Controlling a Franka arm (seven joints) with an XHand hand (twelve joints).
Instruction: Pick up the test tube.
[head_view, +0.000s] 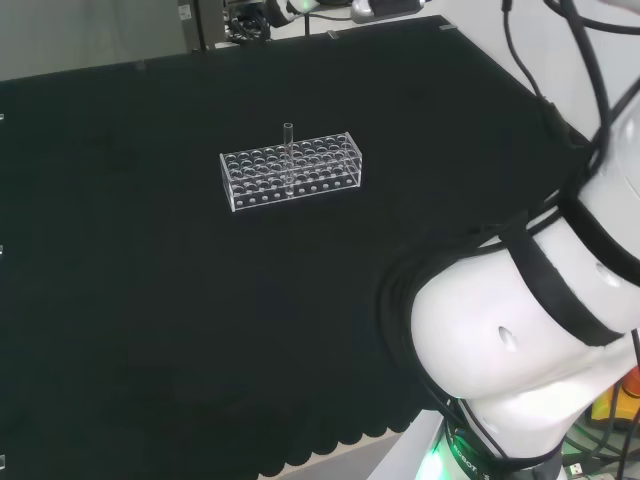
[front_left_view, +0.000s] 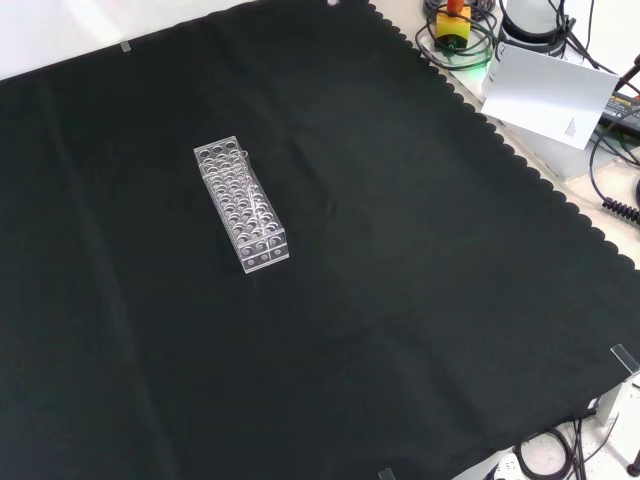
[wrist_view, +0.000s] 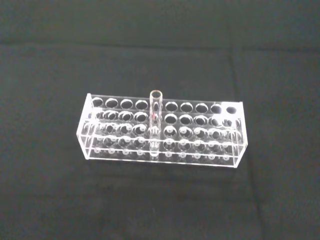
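You see the test tube upright in the clear rack, mid-cloth; whether the hand is open or closed, you cannot tell.

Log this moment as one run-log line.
phase: pre-grasp | test tube: upright in clear rack | rack: on black cloth | tube: not yet grasped

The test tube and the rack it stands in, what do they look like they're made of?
The test tube looks like clear glass or plastic, smooth and glossy: the rack shows through it, and its rim catches light. The rack looks like clear acrylic sheet, judging by its bright flat edges and drilled holes. The look alone leaves it open.
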